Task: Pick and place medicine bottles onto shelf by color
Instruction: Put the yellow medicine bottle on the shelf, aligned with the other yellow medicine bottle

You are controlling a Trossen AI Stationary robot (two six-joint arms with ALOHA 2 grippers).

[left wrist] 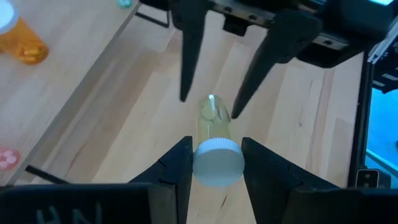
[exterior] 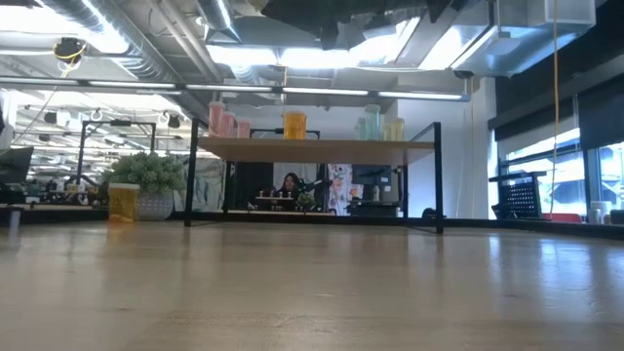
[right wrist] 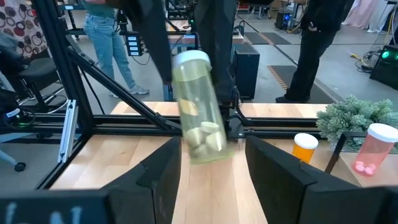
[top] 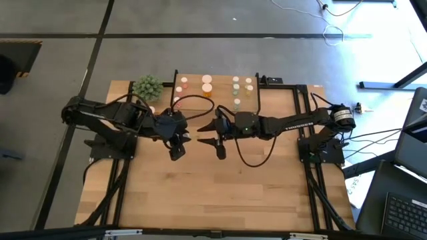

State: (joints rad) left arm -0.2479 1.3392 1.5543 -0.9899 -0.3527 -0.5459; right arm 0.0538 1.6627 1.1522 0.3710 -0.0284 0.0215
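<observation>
We see the wooden table point(top: 200, 187) w/ both arms reaching in toward its middle, elbows out at the sides, grippers meeting above bare wood in front of the shelf point(top: 220, 85). The left gripper point(left wrist: 214, 158) pinches a pale green-yellow bottle point(left wrist: 213, 134) by its white cap end; the bottle's long axis runs along the fingers, cap toward the left wrist, base pointing at the right gripper point(left wrist: 208, 102). The right gripper's fingers are spread, tips either side of the bottle's base, apart from it as far as we can tell. In the right wrist view the same bottle is tilted, base nearest the camera. On the shelf top: pink-red bottles point(exterior: 224, 122) at one end, an orange one point(exterior: 294, 124) mid, pale green ones point(exterior: 380, 125) at the other. A potted plant point(top: 147, 87) sits at the shelf's left end, w/ one orange bottle point(exterior: 123, 202) beside it on the table.
</observation>
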